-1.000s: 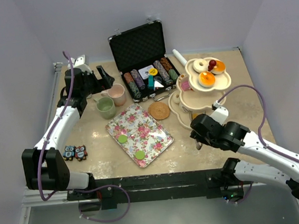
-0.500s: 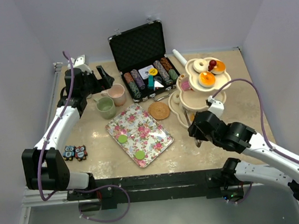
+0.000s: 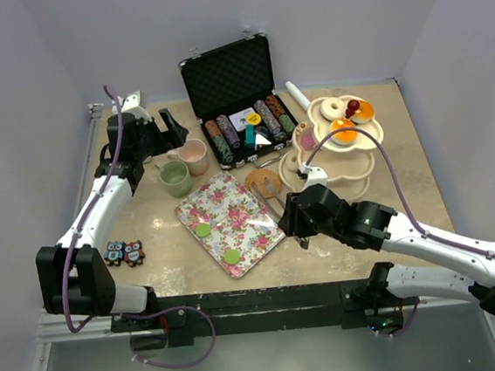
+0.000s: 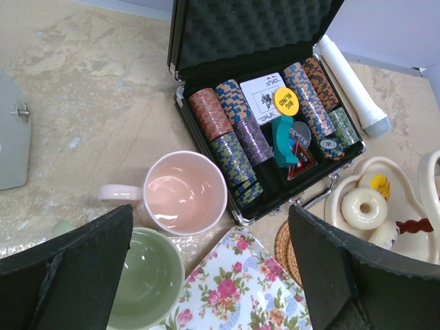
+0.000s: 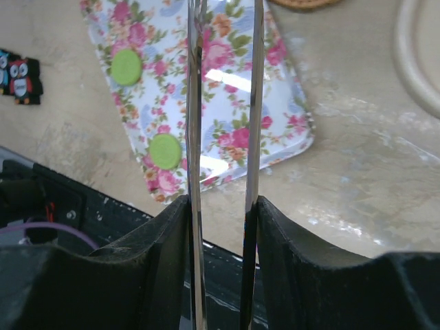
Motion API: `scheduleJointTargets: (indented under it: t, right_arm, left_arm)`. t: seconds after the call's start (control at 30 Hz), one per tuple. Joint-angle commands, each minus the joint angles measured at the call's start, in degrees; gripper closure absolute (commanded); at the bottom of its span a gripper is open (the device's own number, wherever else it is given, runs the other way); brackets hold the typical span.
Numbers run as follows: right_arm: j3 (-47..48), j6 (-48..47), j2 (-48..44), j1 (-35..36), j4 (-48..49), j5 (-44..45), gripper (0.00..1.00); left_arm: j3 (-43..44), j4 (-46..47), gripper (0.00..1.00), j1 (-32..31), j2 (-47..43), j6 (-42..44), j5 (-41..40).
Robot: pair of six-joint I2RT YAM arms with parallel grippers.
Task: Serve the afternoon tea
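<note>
Afternoon tea lies in three groups on the beige table (image 3: 146, 222) as I watch from the console. A cream scalloped three-tier stand (image 3: 359, 164) at right rear carries a white toy donut (image 3: 331, 108) and an orange-topped toy cake (image 3: 342, 130) on its top tier. A pink cup (image 4: 184, 194) and a green cup (image 4: 148, 278) stand just beside each other at left rear. Two green toy macarons (image 3: 202, 229) rest on the floral rectangular tray (image 3: 241, 205) at centre.

The right gripper (image 5: 221, 213) is clamped on a pair of thin metal tongs (image 5: 194, 103) and hangs over the tray's right-hand edge. The stand is just behind it to the right. From the wrist, the blades run out over the tray with a narrow gap between them, and the nearer macaron sits just left of the left blade. Their tips are out of that view.

The left gripper (image 3: 156, 124) hovers above the cups with its jaws spread wide. The pink cup shows between its fingers (image 4: 69, 275).

An open black case of striped poker chips (image 3: 240, 107) stands just beside the pink cup, and a round cork coaster (image 3: 263, 182) lies between tray and stand. The tray's near corner comes close to the table's front edge. Two owl figures (image 3: 123, 252) sit near the front left. Bare tabletop shows in front of the stand, and walls close in on both sides.
</note>
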Motion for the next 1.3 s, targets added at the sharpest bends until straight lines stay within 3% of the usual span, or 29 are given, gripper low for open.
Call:
scheduleJointTargets:
  t: [0.0, 0.2, 0.4, 0.9, 1.27]
  right_arm:
    - [1.94, -1.8, 2.84, 5.51, 10.84, -2.34, 0.57]
    - [3.6, -3.29, 14.08, 14.74, 12.96, 0.3, 0.54]
    - [5.98, -3.38, 21.56, 19.67, 13.31, 1.44, 0.53]
    - [10.28, -5.05, 30.27, 20.2, 13.93, 3.03, 0.5]
    - [12.3, -6.37, 34.49, 20.11, 16.3, 2.68, 0.54]
  left_arm:
    - [0.49, 1.31, 0.01, 0.02, -0.97, 0.96, -0.53]
    - [0.58, 1.04, 0.01, 0.02, -0.45, 1.04, -0.53]
    - [0.76, 0.87, 0.01, 0.02, -0.45, 1.13, -0.53]
    - [1.02, 0.69, 0.02, 0.02, -0.53, 1.22, -0.26]
    - [1.02, 0.52, 0.02, 0.02, -0.62, 1.13, -0.18]
